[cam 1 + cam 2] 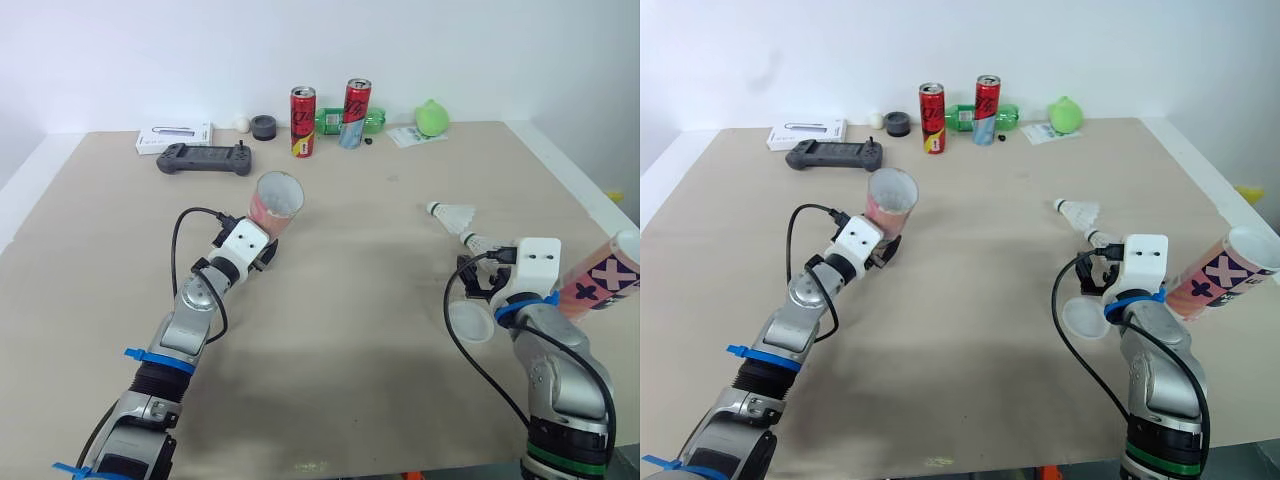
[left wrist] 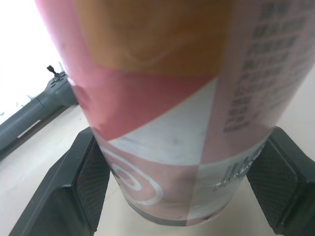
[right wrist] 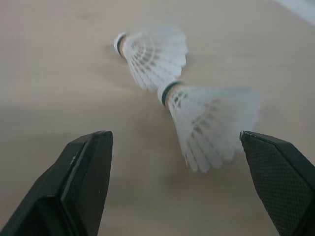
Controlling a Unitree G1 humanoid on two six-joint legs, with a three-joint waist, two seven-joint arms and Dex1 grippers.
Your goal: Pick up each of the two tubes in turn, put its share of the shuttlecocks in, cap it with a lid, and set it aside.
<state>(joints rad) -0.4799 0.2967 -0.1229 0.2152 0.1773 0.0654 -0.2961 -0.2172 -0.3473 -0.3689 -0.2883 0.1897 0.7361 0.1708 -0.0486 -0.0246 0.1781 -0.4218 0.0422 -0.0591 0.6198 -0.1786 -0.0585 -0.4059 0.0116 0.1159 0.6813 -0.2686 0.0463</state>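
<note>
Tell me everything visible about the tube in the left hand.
The tube is a cylinder, apparently printed card or plastic, with pink, orange and white patches, a white swirl and small text. Its mouth is open and uncapped. It tilts slightly, mouth upward, gripped near its base between the left hand's two black fingers.

The tube (image 2: 177, 123) is covered in a smooth, slightly glossy printed wrap. The shuttlecocks (image 3: 211, 125) are made of white feathers. The table (image 1: 350, 330) is finished matt, the cans (image 1: 303, 120) in glossy metal.

Head stereo overlooks table (image 1: 350, 350); 2 wrist cams near tube (image 2: 172, 123), shuttlecocks (image 3: 209, 123).
</note>
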